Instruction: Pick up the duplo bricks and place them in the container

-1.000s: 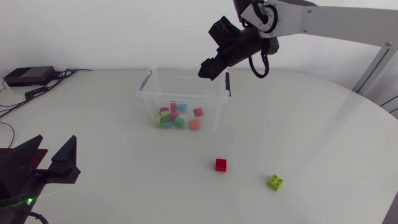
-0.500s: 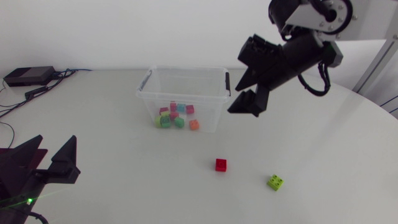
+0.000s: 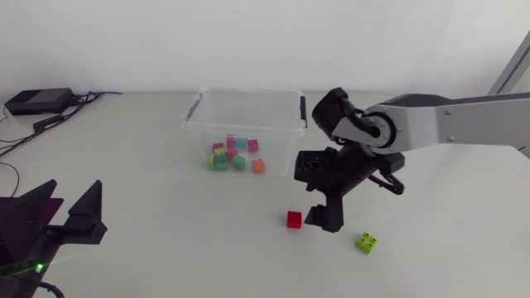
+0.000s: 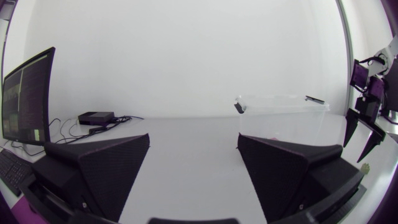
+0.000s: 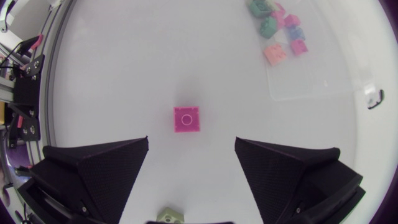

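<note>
The clear plastic container (image 3: 199, 124) stands at the table's back middle with several coloured bricks (image 3: 234, 154) in it. In front of it a red brick (image 3: 294, 218) lies on the table, and a lime green brick (image 3: 367, 242) lies further right. My right gripper (image 3: 319, 192) hangs open just right of the red brick, empty. In the right wrist view the red brick (image 5: 186, 119) lies ahead of the gap between the open fingers (image 5: 99, 168), with the green brick (image 5: 168, 215) close under the gripper. My left gripper (image 3: 62, 217) rests open and empty at the front left.
A black box (image 3: 37, 101) with cables lies at the back left corner. The container's black handle clips (image 3: 302, 112) stick up at its ends. In the left wrist view the container (image 4: 280, 112) stands ahead, with my right gripper (image 4: 367, 118) beside it.
My right arm has swung from above the container down and forward to the red brick, its fingers opening wider. A pink brick has dropped in among the others. The left arm stayed still.
</note>
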Available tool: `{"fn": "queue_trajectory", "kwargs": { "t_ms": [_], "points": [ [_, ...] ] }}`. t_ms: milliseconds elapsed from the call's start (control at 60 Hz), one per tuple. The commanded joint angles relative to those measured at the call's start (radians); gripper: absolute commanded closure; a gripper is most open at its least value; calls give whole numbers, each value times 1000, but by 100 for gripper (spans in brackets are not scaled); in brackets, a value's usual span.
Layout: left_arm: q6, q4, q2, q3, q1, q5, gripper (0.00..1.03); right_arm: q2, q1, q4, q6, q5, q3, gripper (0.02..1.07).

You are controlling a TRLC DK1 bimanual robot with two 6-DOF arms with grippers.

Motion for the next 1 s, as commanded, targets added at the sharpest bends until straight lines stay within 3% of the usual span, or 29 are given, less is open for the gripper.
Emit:
{"fn": "queue_trajectory", "kwargs": {
  "t_ms": [0, 500, 767, 933, 983],
  "points": [
    [7, -1, -9, -23, 5, -1, 5, 53, 17, 11, -10, 12, -11, 7],
    [7, -1, -9, -23, 5, -1, 5, 251, 72, 2, 2, 40, 121, 7],
    [7, -1, -9, -23, 5, -1, 5, 299, 66, 37, 2, 43, 121, 14],
    [7, -1, -9, -23, 5, -1, 5, 316, 62, 48, -1, 43, 122, 36],
    [7, -1, -9, -23, 5, -1, 5, 316, 62, 50, -4, 43, 122, 51]
  ]
}}
